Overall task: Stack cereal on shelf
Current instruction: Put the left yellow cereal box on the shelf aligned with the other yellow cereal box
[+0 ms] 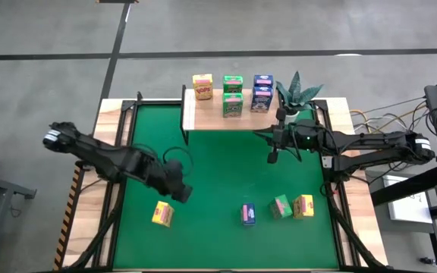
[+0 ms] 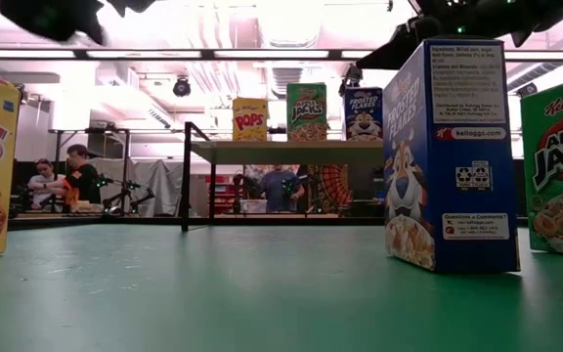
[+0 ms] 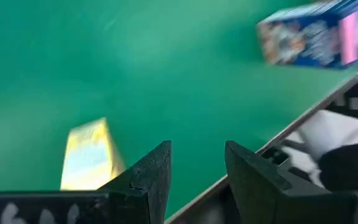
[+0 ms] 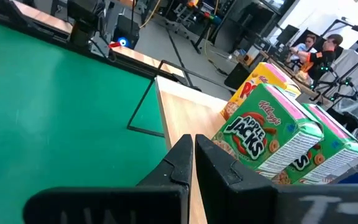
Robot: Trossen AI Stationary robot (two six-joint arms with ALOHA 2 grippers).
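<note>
The shelf [image 1: 207,117] stands at the mat's far edge. On its pale top stand a yellow cereal box [image 1: 202,86], two green ones [image 1: 233,105] and two blue ones [image 1: 262,98]. On the mat near the front stand a yellow box [image 1: 162,214], a blue box [image 1: 248,214], a green box [image 1: 281,206] and another yellow box [image 1: 303,205]. My left gripper [image 1: 179,189] hangs open over the mat just beyond the near-left yellow box [image 3: 89,155], with nothing between its fingers [image 3: 197,149]. My right gripper [image 4: 193,142] is shut and empty, held level in front of the shelf's blue boxes.
A potted spiky plant [image 1: 298,95] stands at the shelf's right end, close to my right arm. Black rails [image 1: 120,152] run along the mat's left and right sides. Open green mat [image 1: 218,167] lies between the shelf and the front row of boxes. People sit in the room beyond.
</note>
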